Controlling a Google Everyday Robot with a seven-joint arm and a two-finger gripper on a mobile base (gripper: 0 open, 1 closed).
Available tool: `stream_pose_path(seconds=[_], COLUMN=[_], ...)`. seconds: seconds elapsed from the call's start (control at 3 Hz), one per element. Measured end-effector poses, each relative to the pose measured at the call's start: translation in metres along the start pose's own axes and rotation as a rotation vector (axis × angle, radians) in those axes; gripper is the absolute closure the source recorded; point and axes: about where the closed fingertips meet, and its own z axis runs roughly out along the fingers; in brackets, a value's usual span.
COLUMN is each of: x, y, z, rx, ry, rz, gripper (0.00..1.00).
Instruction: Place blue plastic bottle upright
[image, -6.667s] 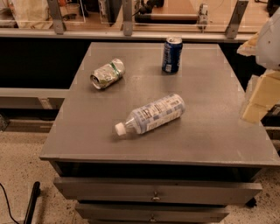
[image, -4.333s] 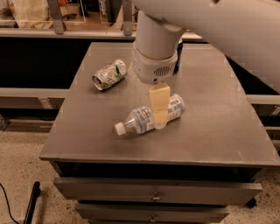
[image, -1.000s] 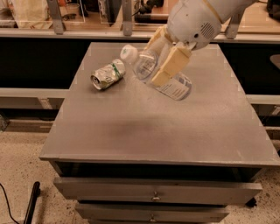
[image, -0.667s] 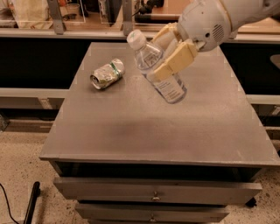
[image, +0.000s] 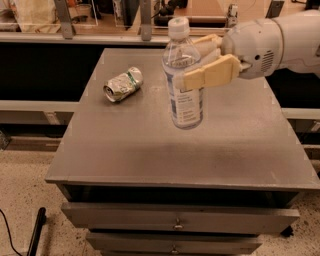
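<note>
The blue plastic bottle (image: 183, 85) is clear, with a white cap and a blue-and-white label. It hangs nearly upright, with its base well above the grey table top (image: 150, 150). My gripper (image: 200, 62) reaches in from the right and is shut on the bottle's upper body, one tan finger (image: 212, 73) in front and one behind.
A crushed silver-green can (image: 123, 84) lies on its side at the table's back left. The dark blue soda can is hidden behind the bottle or arm. The white arm (image: 280, 40) spans the back right. Drawers (image: 175, 222) sit below the table's front edge.
The bottle lay on its side at the table's middle; my gripper took hold of it, lifted it and turned it from tilted to nearly upright.
</note>
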Motion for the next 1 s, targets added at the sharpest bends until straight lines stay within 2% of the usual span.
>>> stream_pose_path(seconds=[0.33,0.67,1.0], x=[0.003,0.018,0.039], y=[0.004,0.002,-0.005], z=[-0.006,-0.016,-0.03], rx=[0.034,0.113,0.233], ry=[-0.099,-0.145,-0.158], rz=[0.04,0.07,0.077], gripper=[1.0,1.0,1.0])
